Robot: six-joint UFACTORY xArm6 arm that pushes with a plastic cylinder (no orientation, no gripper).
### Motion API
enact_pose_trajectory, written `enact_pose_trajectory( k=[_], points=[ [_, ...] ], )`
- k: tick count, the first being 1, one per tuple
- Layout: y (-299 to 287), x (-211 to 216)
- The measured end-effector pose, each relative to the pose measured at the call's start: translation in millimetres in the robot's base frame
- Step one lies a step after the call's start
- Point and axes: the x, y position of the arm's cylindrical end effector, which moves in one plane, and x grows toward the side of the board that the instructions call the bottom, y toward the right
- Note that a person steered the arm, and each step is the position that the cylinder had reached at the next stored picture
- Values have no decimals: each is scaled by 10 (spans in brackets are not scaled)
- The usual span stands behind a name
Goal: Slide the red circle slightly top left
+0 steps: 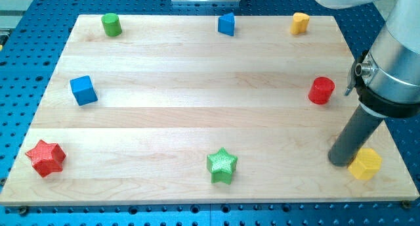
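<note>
Camera view, single frame; items listed from largest to smallest.

1. Wooden board (197,114): pale planks on a blue perforated base, bearing all eight blocks.
2. Arm housing (394,68): grey and white, entering from the view's top right and tapering into the dark rod.
3. My tip (341,161): rests on the board near the view's bottom right, touching or just beside the yellow hexagon. No claw is fitted, so there is nothing to release, clench or grasp; contact is by pushing only.
4. Green star (222,165): bottom edge, centre.
5. Red star (45,158): bottom left corner.
6. Yellow hexagon (365,163): bottom right, immediately to the view's right of my tip.
7. Blue cube (83,90): left side, mid-height.
8. Red circle (321,90): the task's object, standing near the right edge at mid-height, above my tip and slightly to its left, apart from it.
9. Green cylinder (111,24): top left.
10. Blue block (226,23), shape unclear: top edge, centre.
11. Yellow block (300,22), rounded, exact shape unclear: top right.

Step in hand, as judged: approach; the red circle is not yet contacted. The next move calls for bringing my tip to the circle's lower right side, clear of the yellow hexagon, then a short push toward the view's top left.
</note>
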Motion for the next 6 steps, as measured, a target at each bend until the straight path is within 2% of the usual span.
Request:
enact_pose_trajectory(
  k=[1,3,4,5,6],
  points=[
    [-116,-447],
    [380,-963],
    [-41,-1079],
    [-160,-1583],
    [30,-2034]
  ],
)
